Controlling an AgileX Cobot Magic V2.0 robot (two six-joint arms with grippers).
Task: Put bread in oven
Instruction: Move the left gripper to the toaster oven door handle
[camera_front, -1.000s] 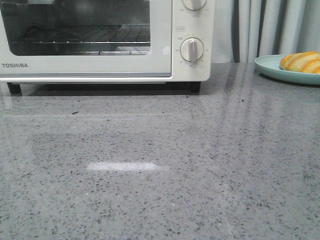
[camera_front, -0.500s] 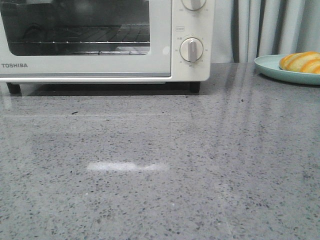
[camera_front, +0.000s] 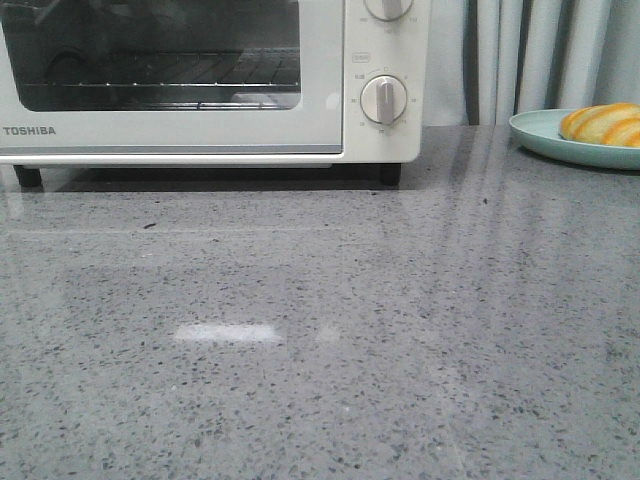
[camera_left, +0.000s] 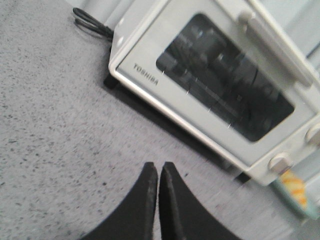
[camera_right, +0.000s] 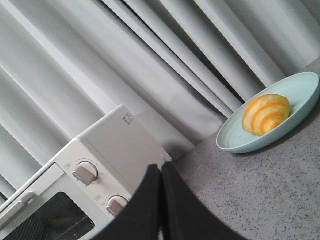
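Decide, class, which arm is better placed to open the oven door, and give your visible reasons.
Probably the left. Its shut, empty gripper faces the closed oven with the door handle in view. The right gripper looks past the oven's knob side toward the bread on its plate.

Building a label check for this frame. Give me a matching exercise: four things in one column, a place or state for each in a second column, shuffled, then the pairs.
Column 1
1. bread
2. oven door
3. left gripper
4. wire rack

Column 2
A. closed, handle untouched
B. inside the oven, behind the glass
C. lying on the pale green plate, right of the oven
D. fingers pressed together, holding nothing, above the countertop

Pairs: 1-C, 2-A, 3-D, 4-B
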